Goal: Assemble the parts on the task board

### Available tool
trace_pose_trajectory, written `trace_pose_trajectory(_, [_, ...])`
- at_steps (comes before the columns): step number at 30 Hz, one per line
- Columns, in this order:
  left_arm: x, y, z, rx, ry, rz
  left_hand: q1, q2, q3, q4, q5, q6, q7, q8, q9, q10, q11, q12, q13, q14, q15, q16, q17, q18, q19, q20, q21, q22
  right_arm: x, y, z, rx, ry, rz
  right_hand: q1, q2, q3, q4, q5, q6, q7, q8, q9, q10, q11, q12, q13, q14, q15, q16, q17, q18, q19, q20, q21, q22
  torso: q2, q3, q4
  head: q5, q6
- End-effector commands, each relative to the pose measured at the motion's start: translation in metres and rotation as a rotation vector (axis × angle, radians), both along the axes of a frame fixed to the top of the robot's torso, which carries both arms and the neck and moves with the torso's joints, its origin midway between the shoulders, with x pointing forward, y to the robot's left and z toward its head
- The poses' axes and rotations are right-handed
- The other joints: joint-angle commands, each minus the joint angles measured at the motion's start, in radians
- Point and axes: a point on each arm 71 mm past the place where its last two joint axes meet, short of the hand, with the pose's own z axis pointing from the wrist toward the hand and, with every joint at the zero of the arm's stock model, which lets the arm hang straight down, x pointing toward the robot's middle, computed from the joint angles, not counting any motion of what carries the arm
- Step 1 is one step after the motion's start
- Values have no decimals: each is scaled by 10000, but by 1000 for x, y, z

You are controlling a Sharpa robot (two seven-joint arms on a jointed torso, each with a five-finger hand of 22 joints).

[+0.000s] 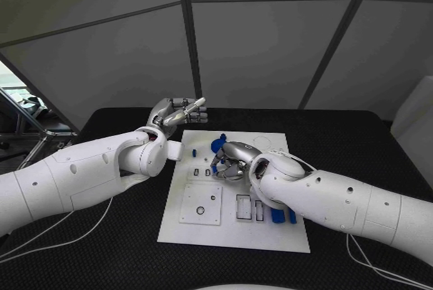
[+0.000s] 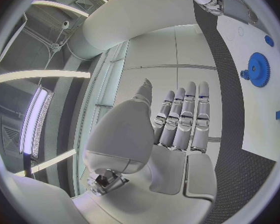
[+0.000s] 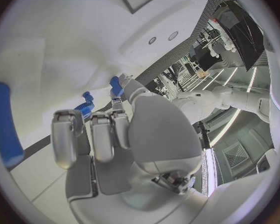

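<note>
White rectangular task board (image 1: 271, 233) on black table (image 1: 361, 133)
My left hand (image 1: 181, 111) spread, holding nothing; my right hand closed, holding a small blue part

The white rectangular task board (image 1: 236, 230) lies on the black tabletop (image 1: 361, 146). The right robot hand (image 1: 231, 160) hangs over the board's middle; the blue toothed gear (image 1: 218, 144) sits just beyond it, two blue bar-shaped parts (image 1: 282, 215) at the board's near right. The left robot hand (image 1: 178, 112) hovers past the board's far left corner.

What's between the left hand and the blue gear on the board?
Nothing. In the left wrist view, bare black table and white task board separate the left hand from the blue gear.
</note>
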Motion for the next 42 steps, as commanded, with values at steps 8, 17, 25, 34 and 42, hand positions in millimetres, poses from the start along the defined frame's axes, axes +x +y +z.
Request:
trace_pose_trajectory(8, [0, -2, 2, -27, -62, -137, 58, 31, 18, -69, -13, 20, 29, -55, -8, -13, 64, -56, -5, 32, 16, -36, 17, 31, -47, -4, 60, 5, -2, 3, -2, -263, 34, 196, -103, 46, 41, -22, 2, 94, -57, 35, 42, 75, -27, -59, 1361, 967, -29, 29, 2307, -28, 378, -51, 22, 1840, 0, -1, -7, -2, -38])
trace_pose_trajectory(17, [1, -2, 1, -24, -53, -137, 58, 31, 18, -69, -13, 20, 29, -55, -8, -13, 64, -56, -5, 32, 16, -36, 17, 31, -47, -4, 60, 5, -1, 4, -4, -405, 122, 222, -149, 14, 34, -18, -17, 70, -46, 18, 35, 61, -19, -79, 1345, 966, -22, 26, 2299, -24, 363, -47, 12, 1823, 5, 3, -11, -14, -46])
trace_pose_trajectory(25, [1, -2, 1, -24, -41, -143, 58, 31, 18, -69, -13, 20, 29, -55, -8, -13, 64, -56, -5, 32, 16, -36, 17, 31, -47, -4, 60, 5, -1, 4, -7, -625, 277, 242, -262, -44, 36, 1, -63, -73, 9, -75, -5, -1, 23, -160, 1278, 961, 9, 17, 2279, -15, 329, -28, -10, 1784, 0, -1, -6, -22, -67])
trace_pose_trajectory(34, [1, -1, 1, -22, -31, -145, 50, 40, 7, -81, -16, 21, 29, -67, -8, -11, 64, -65, -5, 32, 17, -54, 27, 31, -54, -2, 63, 5, 2, 2, -8, -695, 289, 176, -378, -141, 54, 14, -75, -414, 149, -278, -77, -72, 139, -241, 1214, 962, 101, 19, 2286, -8, 302, 39, -29, 1755, 1, 1, -9, -10, -83])
trace_pose_trajectory(42, [1, -1, 1, -17, -21, -141, 50, 40, 7, -81, -16, 21, 29, -67, -8, -11, 64, -65, -5, 32, 17, -54, 27, 31, -54, -2, 63, 5, 1, 3, -8, -710, 256, 199, -370, -154, 62, 0, -67, -424, 154, -284, -78, -72, 145, -239, 1217, 963, 109, 20, 2290, -8, 301, 47, -30, 1754, 0, 3, -9, -1, -102])
